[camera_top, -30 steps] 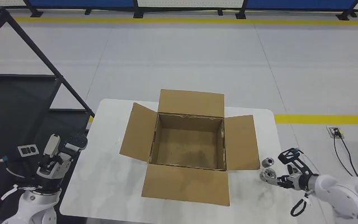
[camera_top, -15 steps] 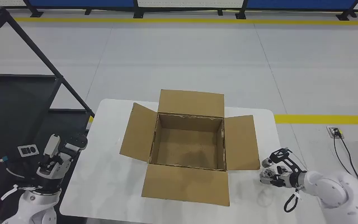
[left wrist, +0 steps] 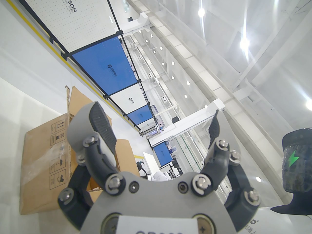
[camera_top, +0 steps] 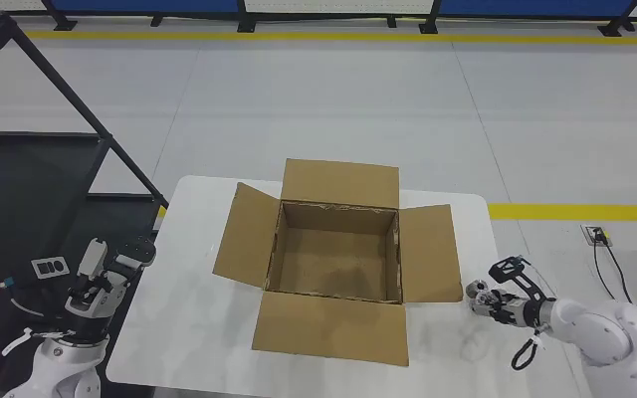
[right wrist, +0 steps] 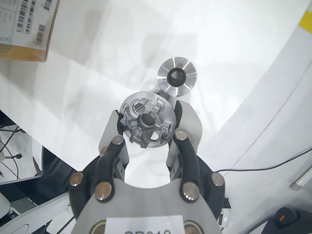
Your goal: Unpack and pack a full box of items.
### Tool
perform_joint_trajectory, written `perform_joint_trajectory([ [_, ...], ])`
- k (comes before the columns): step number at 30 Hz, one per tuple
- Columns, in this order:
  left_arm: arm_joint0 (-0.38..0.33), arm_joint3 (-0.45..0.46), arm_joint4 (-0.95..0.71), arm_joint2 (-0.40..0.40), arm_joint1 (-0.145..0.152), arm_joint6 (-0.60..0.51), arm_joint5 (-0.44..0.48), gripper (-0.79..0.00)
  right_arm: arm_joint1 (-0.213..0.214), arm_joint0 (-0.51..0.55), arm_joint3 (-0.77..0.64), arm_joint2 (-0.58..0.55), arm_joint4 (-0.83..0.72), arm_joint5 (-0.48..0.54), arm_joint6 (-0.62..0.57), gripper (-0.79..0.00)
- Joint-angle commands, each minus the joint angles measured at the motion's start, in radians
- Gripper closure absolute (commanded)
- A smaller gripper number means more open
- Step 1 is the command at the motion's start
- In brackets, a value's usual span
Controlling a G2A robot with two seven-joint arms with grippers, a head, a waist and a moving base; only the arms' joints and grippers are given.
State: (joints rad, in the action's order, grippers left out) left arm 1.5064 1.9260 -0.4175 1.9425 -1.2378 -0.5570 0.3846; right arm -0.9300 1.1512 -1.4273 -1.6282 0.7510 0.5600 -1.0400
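Right jaws clamped on a metal hub (right wrist: 146, 125) beside the open box (camera_top: 338, 184)
Up close we see a second metal disc (right wrist: 176, 76) lying on the tabletop (right wrist: 219, 25) just past it; from above we can also separate the two. Left jaws gape wide, aimed at the ceiling (left wrist: 243, 13).

Place: an industrial hall, a factory or test floor.
Floor: pale smooth floor (camera_top: 328, 99) marked with yellow lines (camera_top: 299, 35).
Partitions: blue panels (left wrist: 104, 66) and white perforated panels (left wrist: 48, 8) in black frames.
Ceiling: high, with rows of round lights (left wrist: 201, 12).
Furniture: a white worktop (camera_top: 199, 298).
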Motion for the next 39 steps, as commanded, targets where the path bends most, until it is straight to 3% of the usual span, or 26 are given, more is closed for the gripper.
perform_joint_trajectory([
  [1, 0.000, 0.000, 0.000, 0.000, 0.000, 0.000, 0.000, -0.785, 0.009, 0.029, -0.068, -0.054, -0.017, 0.005, 0.001, 0.000],
  [9, 0.000, 0.000, 0.000, 0.000, 0.000, 0.000, 0.000, -0.785, 0.028, 0.107, -0.393, -0.210, -0.123, -0.105, -0.040, 0.000],
  [12, 0.000, 0.000, 0.000, 0.000, 0.000, 0.000, 0.000, -0.785, 0.030, 0.094, -0.473, -0.211, -0.186, -0.146, -0.040, 0.000],
  [16, 0.000, 0.000, 0.000, 0.000, 0.000, 0.000, 0.000, -0.785, 0.032, 0.036, -0.554, -0.127, -0.229, -0.182, -0.055, 0.000],
  [21, 0.000, 0.000, 0.000, 0.000, 0.000, 0.000, 0.000, -0.785, 0.024, -0.122, -0.555, 0.102, -0.206, -0.237, -0.087, 0.000],
  [26, 0.000, 0.000, 0.000, 0.000, 0.000, 0.000, 0.000, -0.785, -0.026, -0.378, -0.434, 0.489, -0.087, -0.319, -0.102, 0.000],
  [31, 0.000, 0.000, 0.000, 0.000, 0.000, 0.000, 0.000, -0.785, -0.125, -0.611, -0.240, 0.829, -0.035, -0.414, -0.047, 0.000],
  [34, 0.000, 0.000, 0.000, 0.000, 0.000, 0.000, 0.000, -0.785, -0.195, -0.723, -0.098, 0.965, -0.030, -0.518, 0.012, 0.000],
  [39, 0.000, 0.000, 0.000, 0.000, 0.000, 0.000, 0.000, -0.785, -0.318, -0.851, 0.135, 1.131, -0.116, -0.577, 0.063, 0.000],
])
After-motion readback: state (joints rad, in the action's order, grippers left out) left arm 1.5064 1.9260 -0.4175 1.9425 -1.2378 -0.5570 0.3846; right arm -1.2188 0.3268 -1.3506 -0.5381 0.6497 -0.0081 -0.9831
